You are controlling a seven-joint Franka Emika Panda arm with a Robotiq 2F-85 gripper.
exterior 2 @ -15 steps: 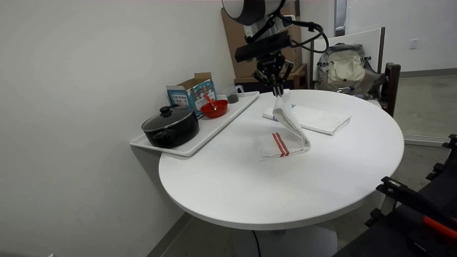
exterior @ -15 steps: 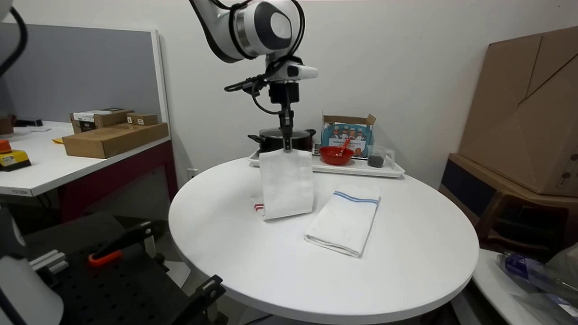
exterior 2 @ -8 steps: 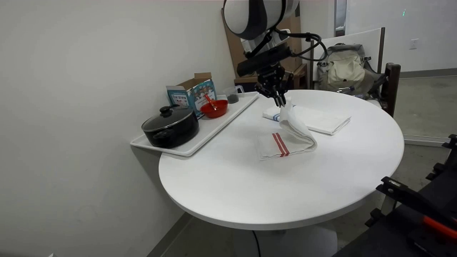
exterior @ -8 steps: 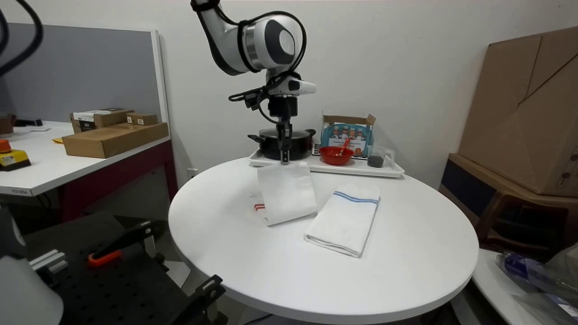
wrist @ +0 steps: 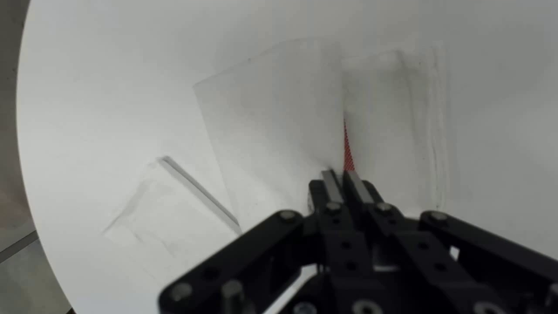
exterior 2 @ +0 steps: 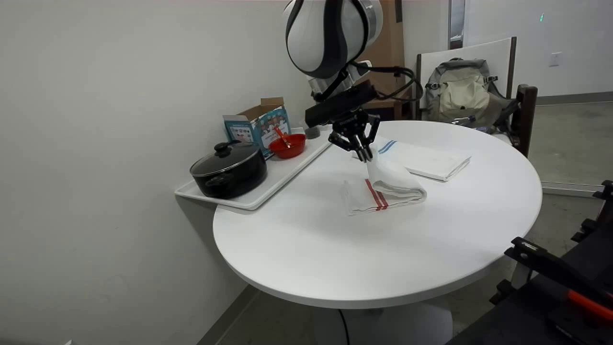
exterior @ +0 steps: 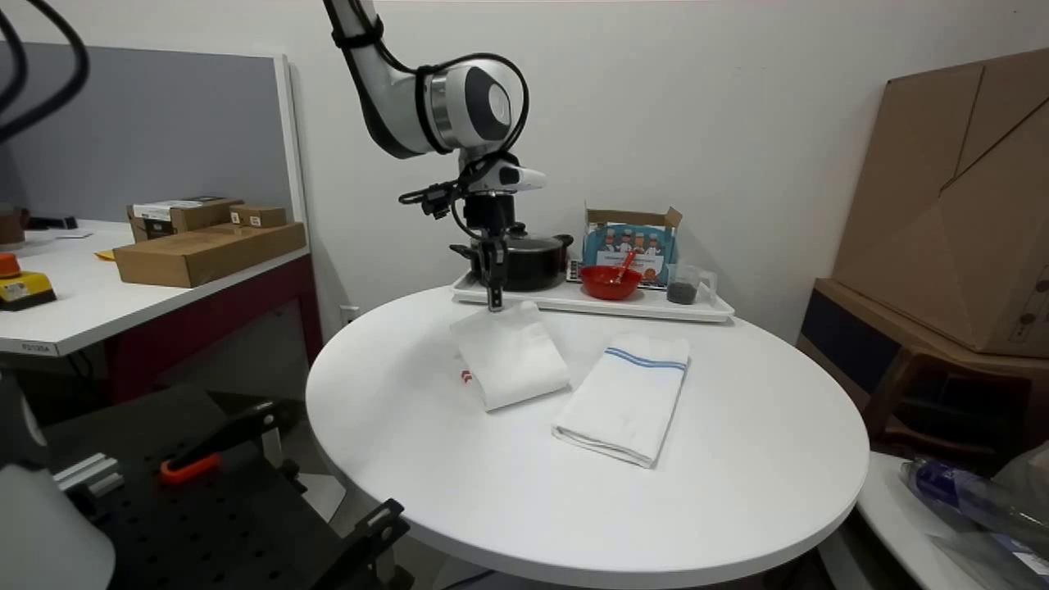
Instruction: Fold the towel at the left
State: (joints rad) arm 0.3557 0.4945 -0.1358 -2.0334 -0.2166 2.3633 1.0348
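Observation:
The white towel with the red stripe (exterior: 514, 360) lies on the round white table (exterior: 697, 524). My gripper (exterior: 495, 305) is shut on its upper edge and holds that layer raised and tilted above the lower layer. In an exterior view the towel (exterior 2: 395, 181) curves up from a fold on its right to my gripper (exterior 2: 366, 158). Its red stripes lie flat on the lower layer, partly covered. In the wrist view the fingertips (wrist: 340, 173) pinch the cloth, and the towel (wrist: 279, 117) spreads ahead, with a sliver of red beside them.
A folded white towel with a blue stripe (exterior: 627, 401) lies close beside. A white tray (exterior: 664, 311) at the wall side holds a black pot (exterior 2: 229, 172), a red bowl (exterior 2: 288, 146), an opened box (exterior: 629, 246) and a measuring cup (exterior: 682, 291).
My gripper has moved down, staying shut on the towel. It has carried the raised layer lower over the red-striped layer, covering more of the stripes. The blue-striped towel has not moved.

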